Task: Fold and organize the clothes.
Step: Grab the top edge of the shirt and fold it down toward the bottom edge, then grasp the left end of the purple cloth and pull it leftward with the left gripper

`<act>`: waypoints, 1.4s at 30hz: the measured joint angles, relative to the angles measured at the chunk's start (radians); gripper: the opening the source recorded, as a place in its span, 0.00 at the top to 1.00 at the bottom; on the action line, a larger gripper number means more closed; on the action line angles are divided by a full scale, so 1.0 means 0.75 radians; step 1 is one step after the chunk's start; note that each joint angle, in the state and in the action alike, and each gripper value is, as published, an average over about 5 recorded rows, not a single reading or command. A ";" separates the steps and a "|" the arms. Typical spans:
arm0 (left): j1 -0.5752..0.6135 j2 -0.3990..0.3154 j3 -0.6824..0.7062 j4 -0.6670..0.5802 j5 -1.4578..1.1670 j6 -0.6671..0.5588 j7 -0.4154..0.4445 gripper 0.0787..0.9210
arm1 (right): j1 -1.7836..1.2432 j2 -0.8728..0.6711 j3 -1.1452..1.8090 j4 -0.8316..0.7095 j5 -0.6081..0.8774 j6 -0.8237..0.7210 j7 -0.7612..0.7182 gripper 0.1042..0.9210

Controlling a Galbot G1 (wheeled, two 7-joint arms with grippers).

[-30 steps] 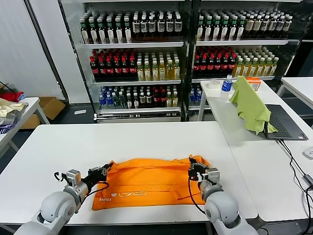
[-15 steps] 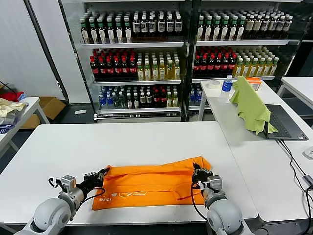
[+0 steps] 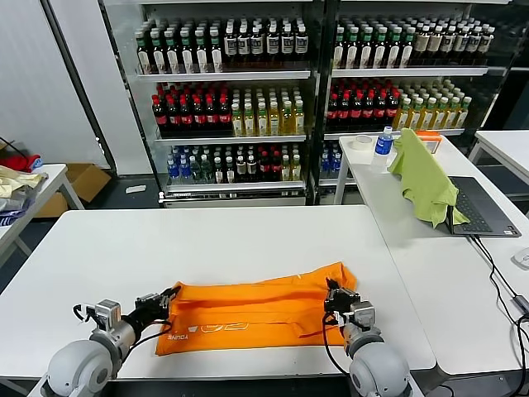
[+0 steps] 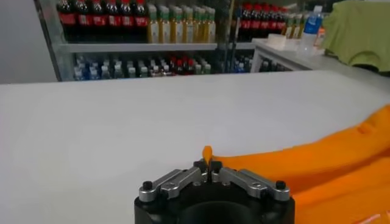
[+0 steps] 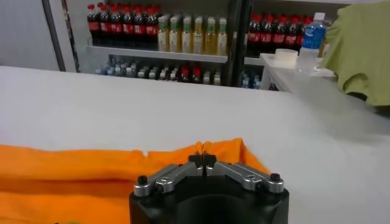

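Between the two grippers, on the white table (image 3: 248,240), lies the orange T-shirt (image 3: 248,308) as a long folded band, white lettering near its front edge toward the left arm. Left gripper (image 4: 208,165): jaws closed on a pinch of the shirt's far edge at its end of the band. Right gripper (image 5: 202,159): jaws closed on the same edge at the opposite end. Judged step: lengthwise fold in hand, far edge held at the far side of the band. Next move likely calls for both grippers to open and let go of the edge where it is.
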 measured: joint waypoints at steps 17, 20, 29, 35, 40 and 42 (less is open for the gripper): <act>0.062 -0.028 -0.030 -0.103 0.024 0.097 -0.193 0.56 | -0.105 -0.030 0.109 0.165 -0.027 -0.021 -0.014 0.50; 0.078 -0.044 -0.027 -0.131 -0.003 0.107 -0.281 0.44 | -0.146 -0.025 0.140 0.208 -0.035 -0.022 -0.015 0.40; 0.110 -0.098 0.015 -0.169 -0.057 0.096 -0.494 0.15 | -0.242 -0.005 0.196 0.287 -0.055 -0.024 0.002 0.13; 0.107 -0.131 0.059 -0.166 -0.064 0.062 -0.572 0.12 | -0.277 0.005 0.224 0.307 -0.061 -0.030 0.021 0.12; 0.115 -0.153 0.096 -0.159 -0.060 0.049 -0.607 0.19 | -0.297 0.014 0.240 0.315 -0.070 -0.031 0.029 0.12; 0.113 -0.159 0.109 -0.154 -0.056 0.044 -0.614 0.25 | -0.305 0.018 0.240 0.318 -0.074 -0.031 0.030 0.12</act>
